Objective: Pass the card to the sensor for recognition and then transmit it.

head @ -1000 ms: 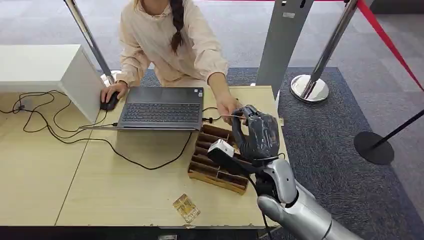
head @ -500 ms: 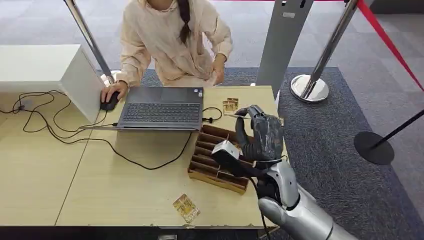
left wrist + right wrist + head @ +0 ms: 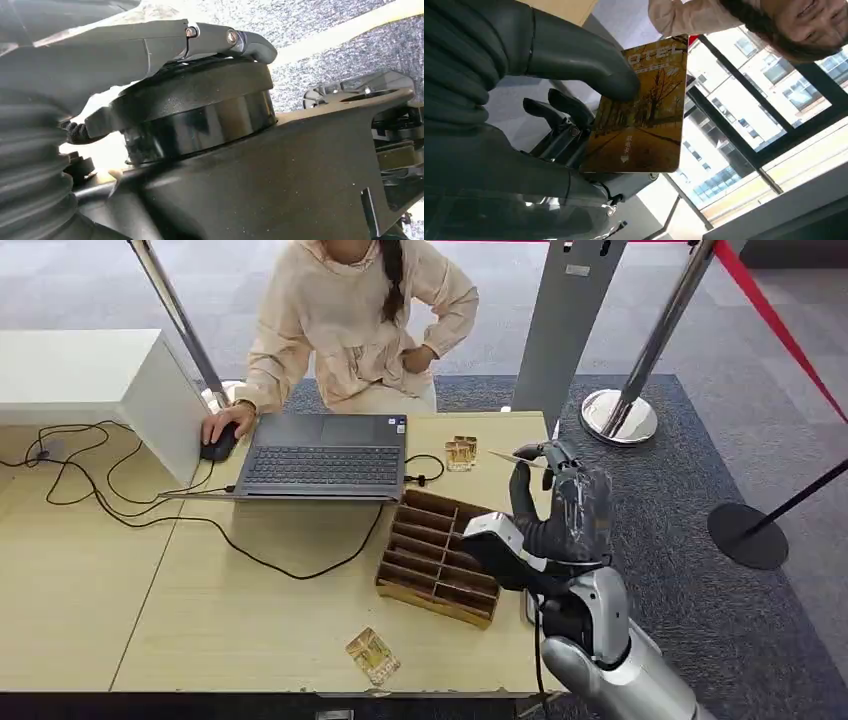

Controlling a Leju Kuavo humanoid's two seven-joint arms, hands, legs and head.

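Right hand (image 3: pixel 562 515) pinches card (image 3: pixel 644 112) between thumb and fingers, raised over table's (image 3: pixel 250 620) right edge, beside wooden organizer (image 3: pixel 430 558). Left hand: state cannot tell. Step: drawing card away after taking it from person. Next likely needs carrying it to sensor, kept flat.

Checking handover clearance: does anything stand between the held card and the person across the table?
Nothing visible does. The right hand holds the card above the table's far right corner, open air toward the person.
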